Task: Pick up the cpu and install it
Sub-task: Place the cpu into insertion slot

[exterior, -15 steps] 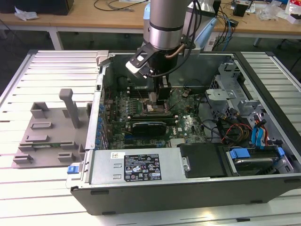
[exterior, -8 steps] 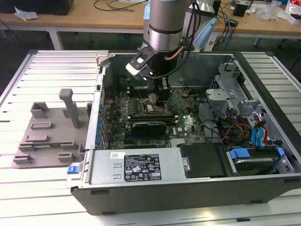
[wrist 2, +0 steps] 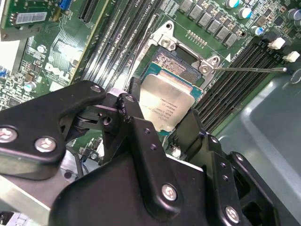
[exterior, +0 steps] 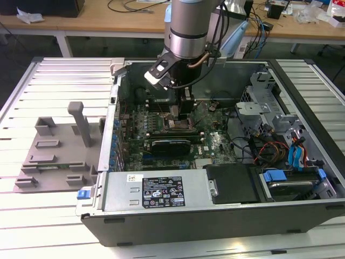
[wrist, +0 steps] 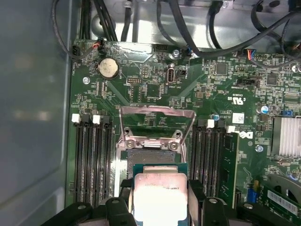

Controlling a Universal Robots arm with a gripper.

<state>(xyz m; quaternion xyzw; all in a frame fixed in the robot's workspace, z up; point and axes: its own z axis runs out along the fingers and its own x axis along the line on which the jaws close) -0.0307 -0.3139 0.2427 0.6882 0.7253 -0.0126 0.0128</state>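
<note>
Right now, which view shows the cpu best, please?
The second wrist view: the cpu sits large, its metal top clear. The first wrist view has it at the picture's edge; in the exterior view the arm blocks it.

Grey lines of print cross the silver-grey metal top of the small flat square cpu [wrist 2: 167,106] gripped in my end effector [wrist: 160,202], too fine for me to make out. The green motherboard [wrist: 155,89] carries white lettering and a small white sticker [wrist: 238,117], likewise unreadable. On the silver power supply box [exterior: 119,195], a black label [exterior: 161,192] shows white symbols and small print I cannot read.
</note>
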